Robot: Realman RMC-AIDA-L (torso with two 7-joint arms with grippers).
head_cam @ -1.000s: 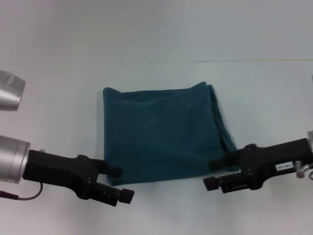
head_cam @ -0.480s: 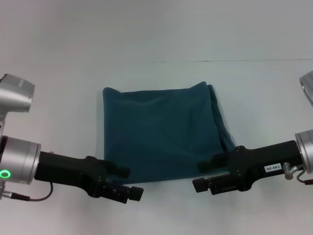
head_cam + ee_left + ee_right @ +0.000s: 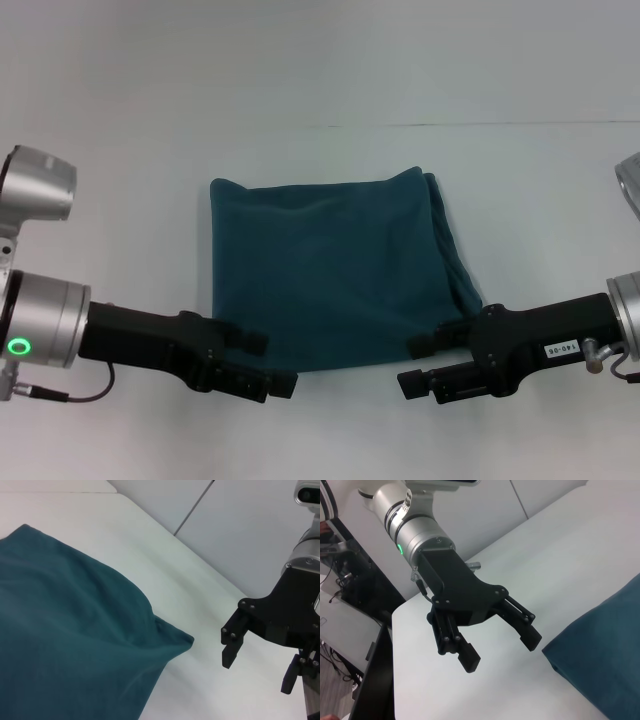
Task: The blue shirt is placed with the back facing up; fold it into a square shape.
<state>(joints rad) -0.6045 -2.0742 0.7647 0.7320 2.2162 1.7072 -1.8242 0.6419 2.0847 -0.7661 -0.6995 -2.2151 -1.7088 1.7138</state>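
The blue shirt lies folded into a rough square on the white table, plain side up, with stacked layers along its right edge. My left gripper is open and empty, just off the shirt's near left corner. My right gripper is open and empty, just off the near right corner. The left wrist view shows the shirt's corner and the right gripper beyond it, apart from the cloth. The right wrist view shows the left gripper with its jaws spread, next to the shirt's corner.
The white table runs all around the shirt, with a thin seam line across its back. In the right wrist view the table's edge drops off behind the left arm, with dark equipment beyond it.
Both arms have come further into view. The left gripper has moved right along the shirt's near edge, the right gripper slightly left and nearer. The shirt has not moved.
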